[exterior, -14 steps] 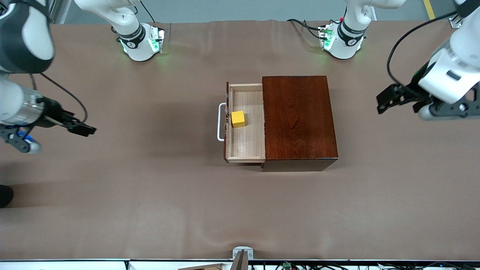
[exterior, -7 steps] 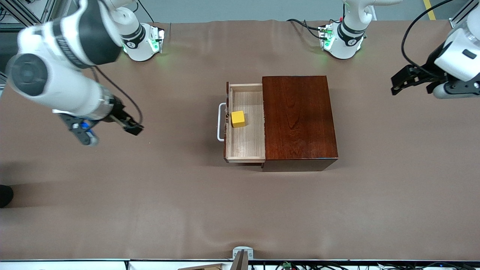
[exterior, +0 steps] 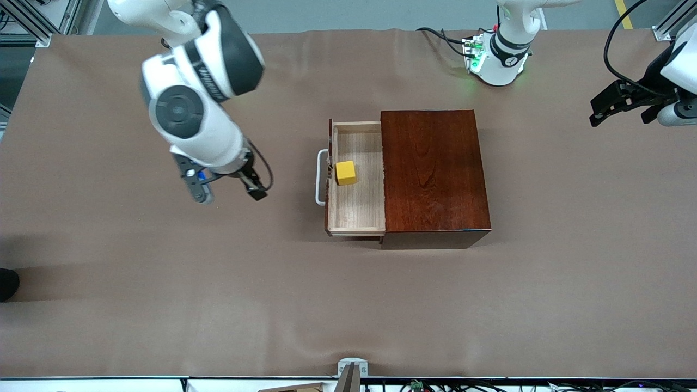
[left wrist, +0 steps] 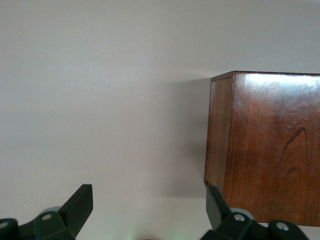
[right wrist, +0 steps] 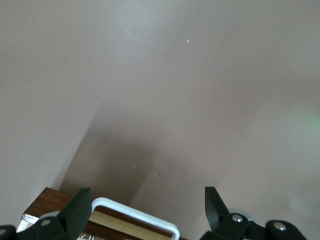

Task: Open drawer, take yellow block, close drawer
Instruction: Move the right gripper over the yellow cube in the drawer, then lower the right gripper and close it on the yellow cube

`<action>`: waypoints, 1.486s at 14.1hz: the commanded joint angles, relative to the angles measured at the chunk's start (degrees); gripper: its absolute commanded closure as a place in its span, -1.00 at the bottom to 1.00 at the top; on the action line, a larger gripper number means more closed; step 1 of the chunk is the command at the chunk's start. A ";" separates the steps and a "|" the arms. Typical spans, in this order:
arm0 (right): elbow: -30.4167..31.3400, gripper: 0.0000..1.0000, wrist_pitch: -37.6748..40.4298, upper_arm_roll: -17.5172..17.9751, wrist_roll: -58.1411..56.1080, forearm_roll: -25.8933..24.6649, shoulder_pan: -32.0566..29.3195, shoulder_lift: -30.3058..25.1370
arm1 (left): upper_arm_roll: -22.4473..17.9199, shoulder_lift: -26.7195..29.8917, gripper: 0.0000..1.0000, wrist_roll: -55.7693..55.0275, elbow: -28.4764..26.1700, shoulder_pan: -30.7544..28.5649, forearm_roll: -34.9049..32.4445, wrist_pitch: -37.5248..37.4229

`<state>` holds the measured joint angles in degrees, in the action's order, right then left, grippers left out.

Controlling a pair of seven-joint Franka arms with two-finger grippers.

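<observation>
Drawer [exterior: 356,179] stands pulled out of the dark reddish-brown wooden box [exterior: 433,171], a little above the middle of the front view. Its open side points toward the right arm's end of the table, and its pale wood floor is visible. The white handle [exterior: 320,177] sits on the drawer's front panel. The yellow block [exterior: 346,172] lies inside the drawer, on the floor close to the front panel, about in the middle of the drawer's length. Nothing touches the block.

The right gripper [exterior: 226,193] hangs in the middle left part of the front view, over the bare brown table [exterior: 163,305], well apart from the handle. Its fingers are spread and hold nothing. In the right wrist view the two dark fingertips [right wrist: 80,205] stand wide from each other at the lower edge, and between them a part of the white handle [right wrist: 135,217] and a corner of the drawer front are seen.

The left gripper [exterior: 621,109] is at the upper right edge of the front view, over the table, well apart from the box. Its fingers are also spread and empty. In the left wrist view its fingertips [left wrist: 82,200] frame the table, and the side of the wooden box [left wrist: 265,150] stands at the right of the view, above and beyond the right fingertip.
</observation>
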<state>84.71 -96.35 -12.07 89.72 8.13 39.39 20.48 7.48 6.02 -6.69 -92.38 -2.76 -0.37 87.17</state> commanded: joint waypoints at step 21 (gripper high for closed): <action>-0.68 -1.00 -16.77 -0.76 29.46 8.04 16.77 13.35 | 1.05 2.95 -1.00 0.01 -0.17 -1.81 -0.86 0.89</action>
<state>84.70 -112.51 -12.03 118.57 14.96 55.08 32.32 7.63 7.58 -6.69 -92.21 -3.85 -0.37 87.69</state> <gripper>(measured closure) 0.000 0.000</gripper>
